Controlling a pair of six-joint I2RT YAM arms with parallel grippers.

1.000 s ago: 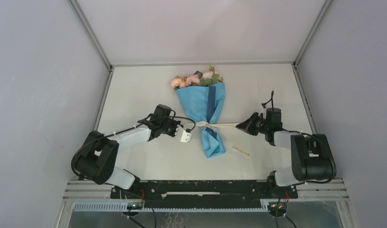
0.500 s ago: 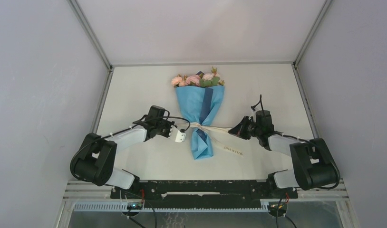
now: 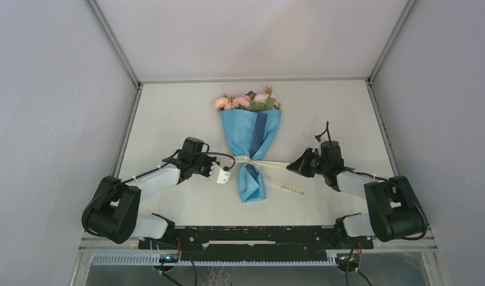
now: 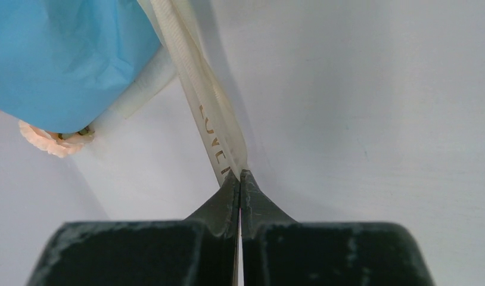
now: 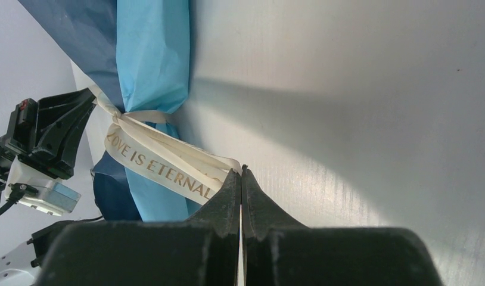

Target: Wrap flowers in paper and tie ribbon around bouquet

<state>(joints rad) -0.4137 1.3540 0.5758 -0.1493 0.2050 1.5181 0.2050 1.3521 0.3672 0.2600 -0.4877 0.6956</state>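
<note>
Bright and even in the overhead view, lit softly from above. No glare on the table (image 3: 168, 113), only a thin pale shadow along the bouquet (image 3: 250, 140). Sharp throughout, with a slight wide-angle lean in the frame rails (image 3: 112, 42) toward the edges. Cool, faintly lilac cast on the walls (image 3: 49, 149).

From the left wrist: clear enough to read letters on the ribbon (image 4: 213, 128), strongly saturated on the paper (image 4: 61, 53). Dim, soft shadow just right of the ribbon. Nearly black, with little detail, on the left gripper (image 4: 240, 177).

From the right wrist: broad soft-edged shadow band across the tabletop beside the paper, brighter toward lower right. Crisp lettering. Dark and faintly speckled on the right gripper (image 5: 241, 173).
</note>
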